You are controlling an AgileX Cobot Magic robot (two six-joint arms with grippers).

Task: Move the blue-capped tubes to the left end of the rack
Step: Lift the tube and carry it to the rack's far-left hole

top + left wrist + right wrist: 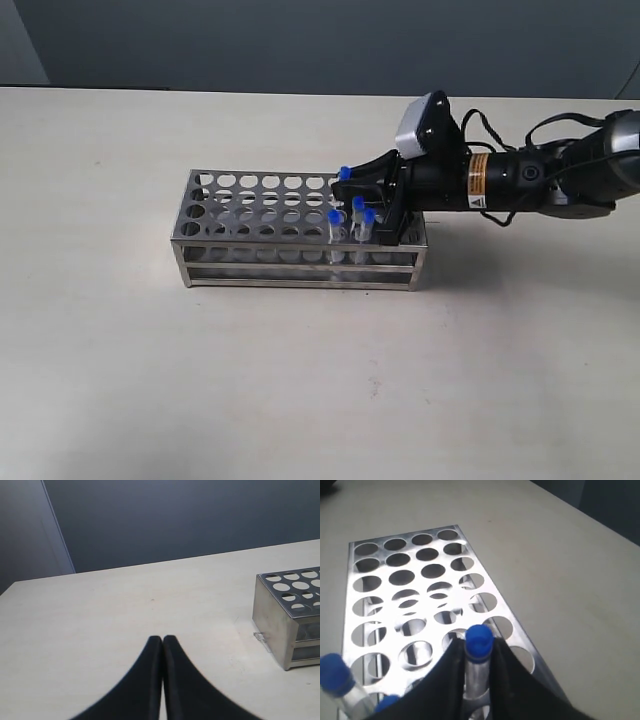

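The silver rack [262, 213] stands mid-table, its holes toward the left end holding no tubes. My right gripper [350, 181] reaches over the rack's right end and is shut on a blue-capped tube [345, 172] in the far row; in the right wrist view the tube [479, 641] stands upright between the black fingers [451, 667], its lower end in or just above a hole. Three more blue-capped tubes [334, 217] [358, 204] [369, 215] stand close together in the right part of the rack. My left gripper [162, 640] is shut on nothing, well up over bare table near the rack's end [280, 611].
The rack sits on a pale beige table [300, 380] with a dark wall behind. The right arm's body [500, 180] and its cables stretch over the table to the right of the rack. The left arm does not show in the exterior view.
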